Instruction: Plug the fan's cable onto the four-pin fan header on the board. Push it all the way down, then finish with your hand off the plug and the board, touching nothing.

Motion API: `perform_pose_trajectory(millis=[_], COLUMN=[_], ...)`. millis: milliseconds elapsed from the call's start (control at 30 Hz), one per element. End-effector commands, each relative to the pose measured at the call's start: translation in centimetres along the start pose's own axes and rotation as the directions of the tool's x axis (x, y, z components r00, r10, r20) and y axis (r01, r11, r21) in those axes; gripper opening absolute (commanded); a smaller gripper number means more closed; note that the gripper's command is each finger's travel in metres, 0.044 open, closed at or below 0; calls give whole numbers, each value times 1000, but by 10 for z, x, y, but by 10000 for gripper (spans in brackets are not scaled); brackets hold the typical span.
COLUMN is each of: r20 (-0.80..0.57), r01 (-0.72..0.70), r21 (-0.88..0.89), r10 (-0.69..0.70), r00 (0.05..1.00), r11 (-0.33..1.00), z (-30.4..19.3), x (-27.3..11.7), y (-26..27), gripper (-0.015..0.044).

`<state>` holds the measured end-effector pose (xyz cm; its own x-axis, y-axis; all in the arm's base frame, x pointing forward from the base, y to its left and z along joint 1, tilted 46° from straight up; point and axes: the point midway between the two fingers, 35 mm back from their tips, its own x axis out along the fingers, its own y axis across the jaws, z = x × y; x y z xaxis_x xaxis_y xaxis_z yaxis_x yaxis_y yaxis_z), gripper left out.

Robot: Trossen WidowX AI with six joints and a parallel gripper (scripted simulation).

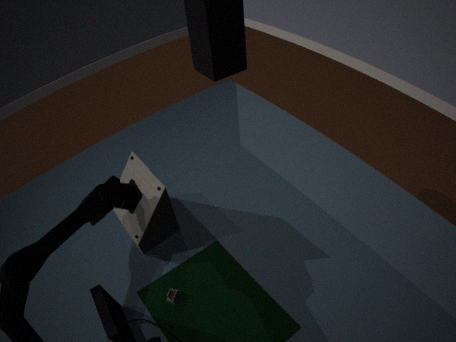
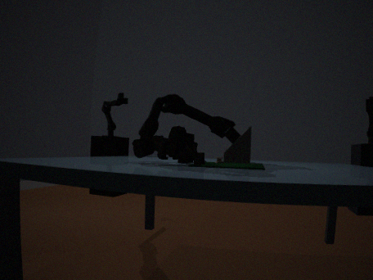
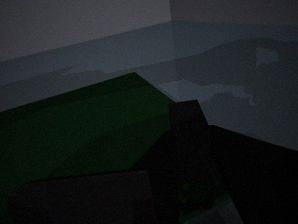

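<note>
The green board [image 1: 225, 280] [image 2: 245, 165] [image 3: 95, 120] lies flat. The small pale header [image 1: 173, 295] [image 2: 219, 160] stands near its left edge in the top view; I see no plug on it. My gripper [image 2: 192, 156] [image 3: 189, 135] is low, just left of the board in the exterior view, shut on the cable's plug; the plug itself is lost in the dark between the fingers. A thin dark cable [image 1: 145, 320] curves from a dark slab [image 1: 111, 315], probably the fan, over the board's left edge. Whether the plug touches the board is hidden.
The pale sloped mount [image 1: 149, 179] [image 2: 242, 148] of my arm stands behind the board. The bluish table [image 1: 280, 190] [image 2: 102, 165] carries both. Other dark arms stand on pedestals in the background of the exterior view.
</note>
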<state>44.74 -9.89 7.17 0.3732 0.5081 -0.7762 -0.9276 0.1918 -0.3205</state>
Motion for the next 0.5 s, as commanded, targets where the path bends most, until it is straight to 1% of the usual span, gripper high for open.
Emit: perform_pose_trajectory(millis=[0, 300, 467], r20=[0, 0, 0], r01=[0, 0, 0], r21=[-1, -1, 0], r10=[0, 0, 0], r00=[1000, 1000, 1000], r11=[1000, 1000, 1000], z=[1, 1, 0], x=[0, 0, 0], y=[0, 0, 0], gripper=[0, 0, 131])
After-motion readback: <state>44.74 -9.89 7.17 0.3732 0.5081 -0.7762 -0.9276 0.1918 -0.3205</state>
